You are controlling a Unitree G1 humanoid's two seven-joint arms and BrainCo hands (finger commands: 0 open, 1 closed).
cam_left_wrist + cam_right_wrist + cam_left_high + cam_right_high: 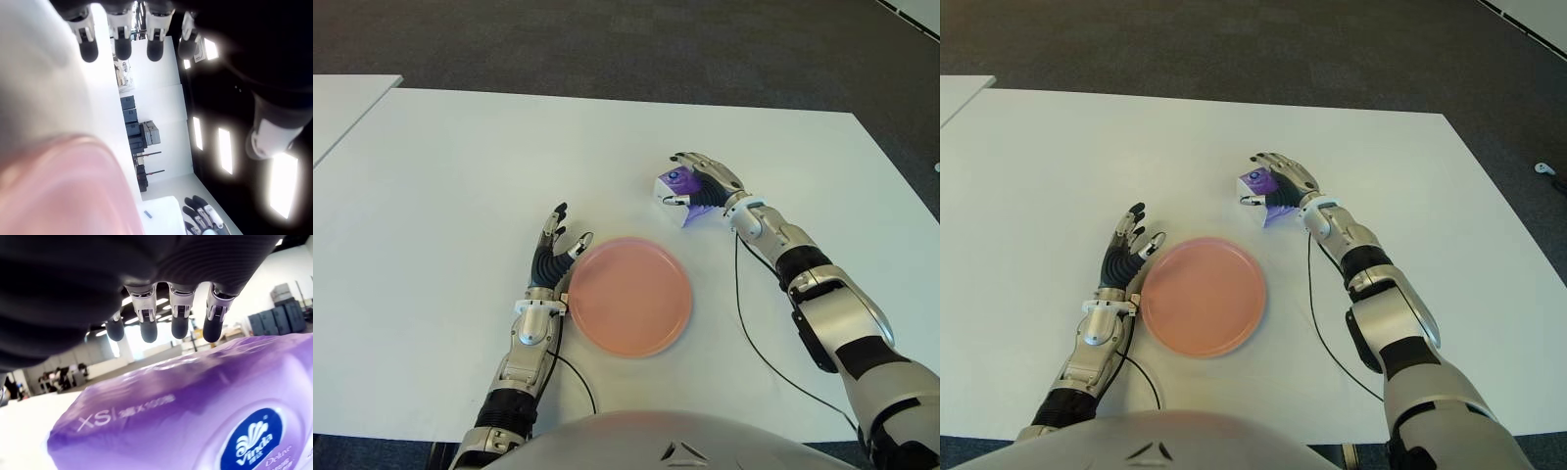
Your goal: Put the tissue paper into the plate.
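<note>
The tissue pack [677, 197], a small purple and white packet, sat on the white table [460, 176], just beyond the pink plate [630, 295] and a little to its right, clear of the rim. Its long axis ran on a slant, from far-left to near-right, one end aimed toward the robot's right forearm. The right hand [705, 183] was draped over the pack from the far-right side, fingers [148, 328] arched over the top with tips hanging above the purple wrapper and the thumb down at the pack's near-left face. In the right wrist view those fingertips stood off the wrapper with daylight under them, so the hand was fully open at the pack, not yet closed on it, and whether any finger truly pressed it could not be told. The plate lay flat near the robot with nothing in it. The left hand [553, 257] showed just left of the plate's rim, fingers straight and spread, pointing away from the robot, holding nothing.
</note>
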